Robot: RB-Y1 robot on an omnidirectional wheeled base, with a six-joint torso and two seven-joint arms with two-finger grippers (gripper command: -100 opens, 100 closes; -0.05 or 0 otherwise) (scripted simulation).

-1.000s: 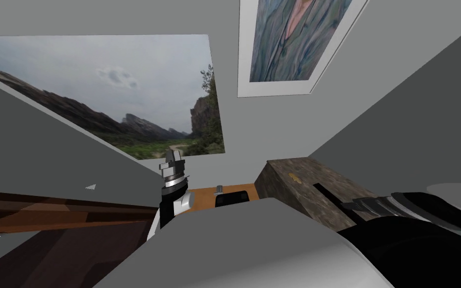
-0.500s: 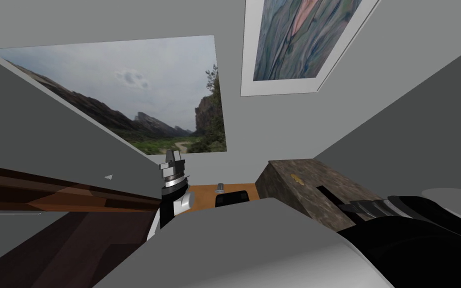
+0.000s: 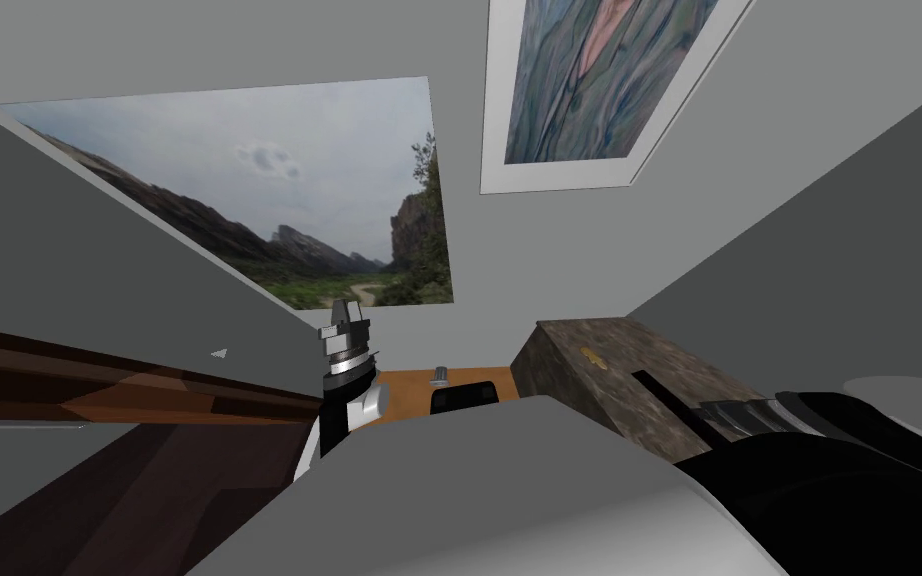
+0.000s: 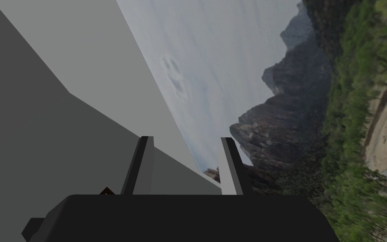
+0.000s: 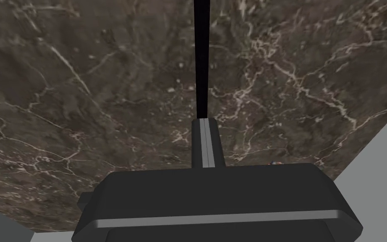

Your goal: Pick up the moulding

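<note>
Where the right arm reaches out over a dark brown, white-veined marble top (image 5: 83, 105), the right gripper (image 5: 204, 121) has its two fingers pressed flat together, with only a thin seam between them. A thin black strip, the moulding (image 5: 201, 59), lies on the marble and runs straight away from the fingertips. It passes under the tips, and it is not caught between them. In the head view the strip lies aslant on the near part of the marble, with the right gripper over its middle. A small yellowish mark (image 3: 592, 355) sits on the marble beyond the strip's far end, apart from it. The left gripper (image 4: 187, 140) is raised upright, well apart from the marble, and its fingers stand parted. Between the two arms lies an orange-brown surface (image 3: 404, 392) bearing a small grey object (image 3: 439, 376), too small to identify. A dark brown wooden surface (image 3: 99, 390) extends at the left.
</note>
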